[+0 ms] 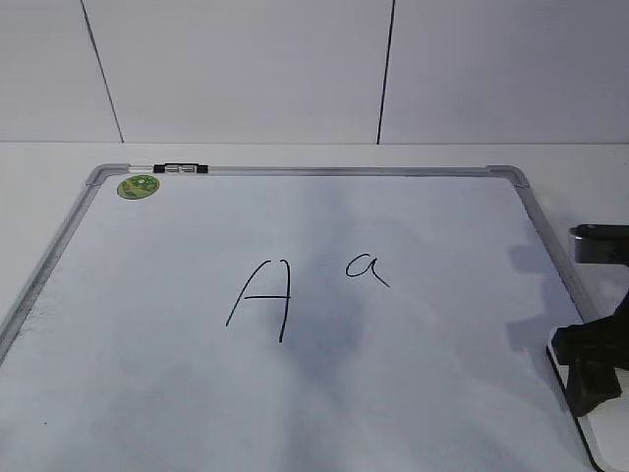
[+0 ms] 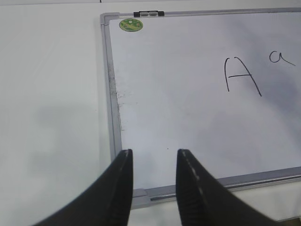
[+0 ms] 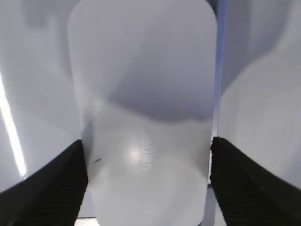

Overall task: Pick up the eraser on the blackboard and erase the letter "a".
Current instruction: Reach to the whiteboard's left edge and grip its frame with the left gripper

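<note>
Grasp the eraser (image 3: 143, 117), a light, rigid, smooth plastic block lying by the blackboard's (image 1: 295, 393) right edge near its front corner, across its long sides with right gripper (image 3: 146, 181) spread wide astride it.

The left tool (image 2: 154, 162) hangs above the near-left corner of the blackboard (image 2: 188, 122), its two dark fingers (image 2: 120, 188) parted with nothing between them. The board lies flat on the white desk (image 2: 51, 108), and its grey frame runs up the left side to a rounded corner piece. A round green sticker (image 2: 130, 25) sits just inside that far-left corner, beside a small black-and-white clip (image 2: 148, 14) on the far edge. Near the middle of the board stands a capital "A" (image 2: 241, 75), with the letter "a" (image 2: 281, 58) just beyond it. Dark smudges speckle the board along its left frame.
</note>
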